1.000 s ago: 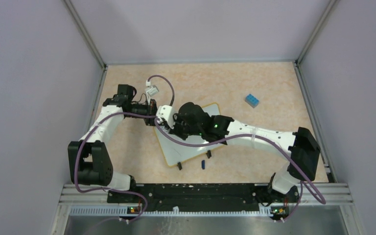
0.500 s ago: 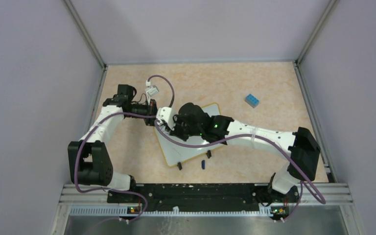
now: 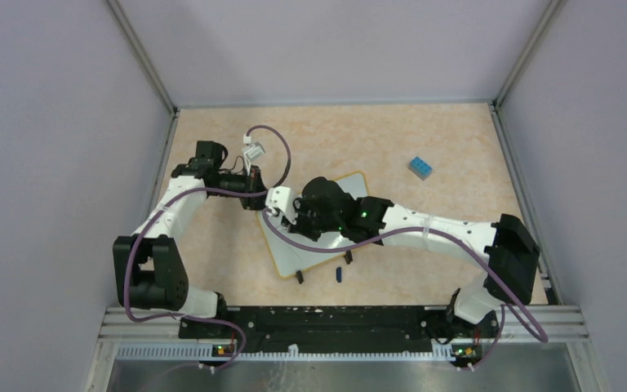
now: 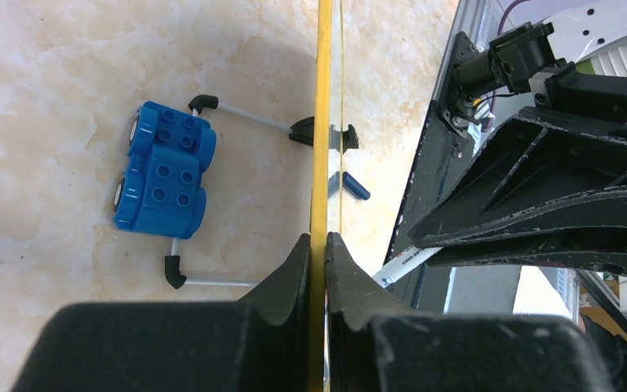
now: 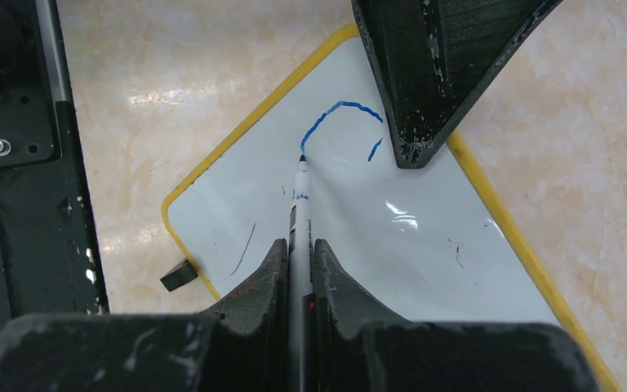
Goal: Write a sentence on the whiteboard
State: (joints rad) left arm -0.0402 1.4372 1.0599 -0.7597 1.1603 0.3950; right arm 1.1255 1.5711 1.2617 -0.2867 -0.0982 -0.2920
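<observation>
The whiteboard [image 3: 314, 245] is held up at a slant over the table, white with a yellow rim, also in the right wrist view [image 5: 375, 237]. My left gripper [image 3: 255, 194] is shut on its rim, seen edge-on in the left wrist view [image 4: 324, 122]. My right gripper [image 3: 288, 214] is shut on a white marker [image 5: 300, 220], also seen in the left wrist view [image 4: 404, 260]. Its blue tip touches the board. The sentence is only a curved blue stroke [image 5: 339, 109] and a short dash [image 5: 374, 149]; no word can be read.
A small blue block [image 3: 421, 168] sits far right. A blue cap [image 3: 338, 273] and two black clip feet [image 3: 300, 278] lie at the board's near edge. The left wrist view shows a blue studded block [image 4: 163, 167] with thin metal rods left of the rim.
My right gripper has shifted a little to the right and nearer with the marker. The left arm and the board have not moved.
</observation>
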